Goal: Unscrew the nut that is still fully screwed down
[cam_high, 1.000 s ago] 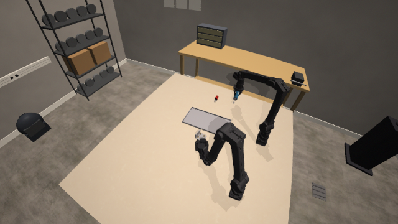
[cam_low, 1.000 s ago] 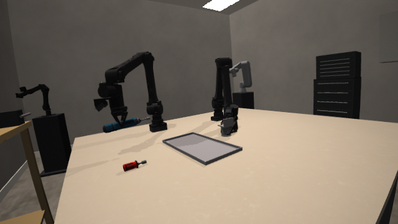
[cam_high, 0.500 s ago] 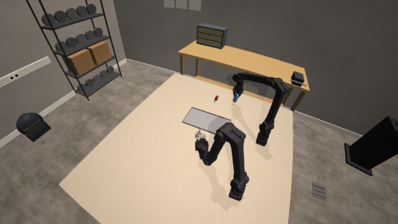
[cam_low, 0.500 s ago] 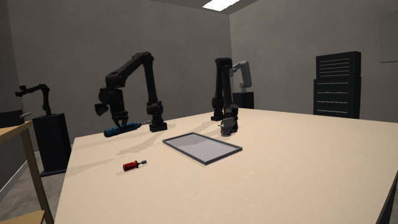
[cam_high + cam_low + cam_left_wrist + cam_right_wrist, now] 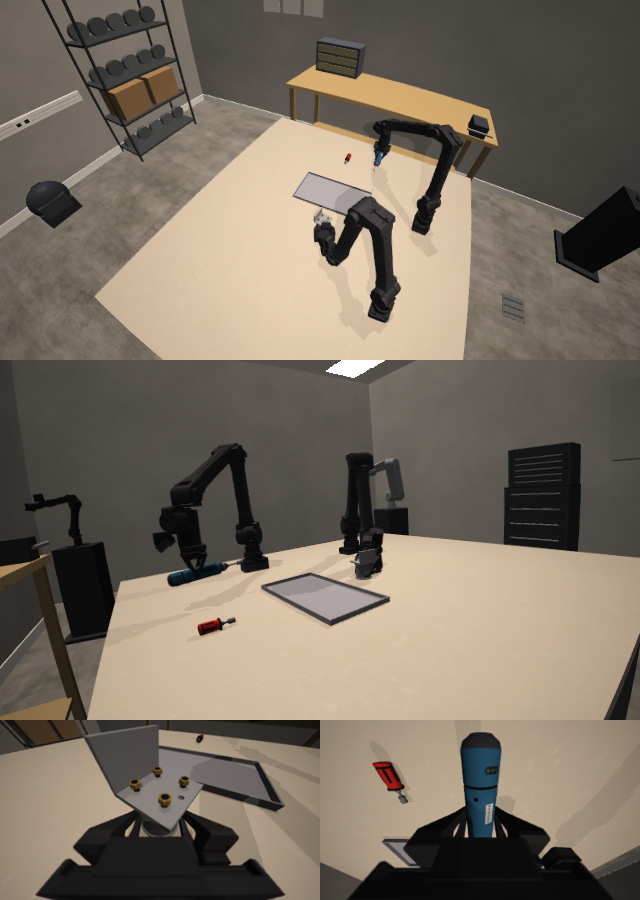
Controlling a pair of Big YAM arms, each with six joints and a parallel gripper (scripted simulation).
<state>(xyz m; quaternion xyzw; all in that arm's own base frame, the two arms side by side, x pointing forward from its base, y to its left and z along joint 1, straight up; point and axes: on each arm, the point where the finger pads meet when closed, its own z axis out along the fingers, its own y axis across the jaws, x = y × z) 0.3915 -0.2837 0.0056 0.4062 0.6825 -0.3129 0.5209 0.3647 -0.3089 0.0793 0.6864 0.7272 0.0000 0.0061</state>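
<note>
The grey angled bracket (image 5: 129, 760) (image 5: 322, 217) (image 5: 367, 556) sits on the round joint module (image 5: 158, 828), which stands upright. Brass nuts (image 5: 165, 799) (image 5: 135, 784) (image 5: 184, 780) (image 5: 157, 771) stand on the bracket's flat part; I cannot tell clearly which sits lowest. My left gripper (image 5: 160, 810) is shut on the module below the bracket. My right gripper (image 5: 480, 809) (image 5: 196, 572) is shut on the blue barrel of the electric nut driver (image 5: 482, 768) (image 5: 378, 158) (image 5: 182, 577), which lies slanted near horizontal, its thin tip pointing towards the right arm's base in the exterior view. No tool is at the nuts.
A shallow grey tray (image 5: 320, 187) (image 5: 320, 595) (image 5: 225, 774) lies beside the module, between it and the nut driver. A short red hand driver (image 5: 348, 158) (image 5: 210, 626) (image 5: 200, 738) (image 5: 388, 776) lies beyond the tray. A wooden bench (image 5: 400, 102) stands behind the table.
</note>
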